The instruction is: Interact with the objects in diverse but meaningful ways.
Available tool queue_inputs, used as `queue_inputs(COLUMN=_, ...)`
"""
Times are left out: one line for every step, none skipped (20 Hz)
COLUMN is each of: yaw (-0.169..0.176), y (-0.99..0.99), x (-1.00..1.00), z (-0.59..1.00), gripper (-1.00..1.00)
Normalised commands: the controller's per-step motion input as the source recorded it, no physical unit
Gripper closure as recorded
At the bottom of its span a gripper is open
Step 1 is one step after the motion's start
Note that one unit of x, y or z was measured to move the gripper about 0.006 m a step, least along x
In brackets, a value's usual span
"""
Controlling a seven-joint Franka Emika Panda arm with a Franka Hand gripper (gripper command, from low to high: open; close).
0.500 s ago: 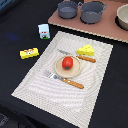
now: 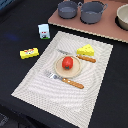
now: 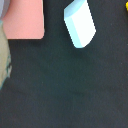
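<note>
One red tomato (image 2: 67, 63) on plate (image 2: 57, 71); grey pots (image 2: 93, 11) contents unclear; hand unseen.

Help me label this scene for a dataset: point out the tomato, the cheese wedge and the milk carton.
tomato (image 2: 67, 62), exterior view, middle of its red body on the plate.
cheese wedge (image 2: 86, 50), exterior view, its holed yellow side face.
milk carton (image 2: 44, 32), exterior view, its front face.

One tomato (image 2: 67, 63), one cheese wedge (image 2: 86, 50), two pots (image 2: 68, 8)
</note>
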Motion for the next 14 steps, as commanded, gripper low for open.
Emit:
queue_inputs(yaw=-0.043, y=-0.41, x=-0.31, z=-0.55, gripper=-1.00)
queue_inputs(yaw=-0.033, y=-0.30, x=-0.22, z=-0.49, gripper=-1.00)
queue_inputs(yaw=-0.026, y=-0.24, x=-0.20, z=-0.49, gripper=-1.00)
queue_inputs(yaw=-0.034, y=-0.36, x=-0.33, z=-0.53, gripper=-1.00)
queue_inputs(yaw=-0.043, y=-0.41, x=-0.39, z=-0.56, gripper=-1.00)
queue_inputs(yaw=-0.039, y=-0.35, x=-0.40, z=-0.56, gripper=-1.00)
queue_inputs(yaw=-0.039, y=-0.34, x=-0.43, z=-0.56, gripper=-1.00)
queue_inputs(yaw=-0.046, y=-0.36, x=-0.45, z=-0.57, gripper=-1.00)
queue_inputs(yaw=-0.052, y=-0.34, x=-0.40, z=-0.53, gripper=-1.00)
queue_inputs(yaw=-0.062, y=-0.25, x=-0.33, z=-0.47, gripper=-1.00)
queue_inputs(yaw=-0.089, y=-0.19, x=-0.33, z=-0.45, gripper=-1.00)
queue_inputs(yaw=-0.116, y=-0.07, x=-0.36, z=-0.39, gripper=-1.00)
queue_inputs(yaw=-0.128, y=0.00, x=-0.44, z=-0.36, gripper=-1.00)
queue_inputs(yaw=-0.152, y=0.00, x=-0.42, z=-0.36, gripper=-1.00)
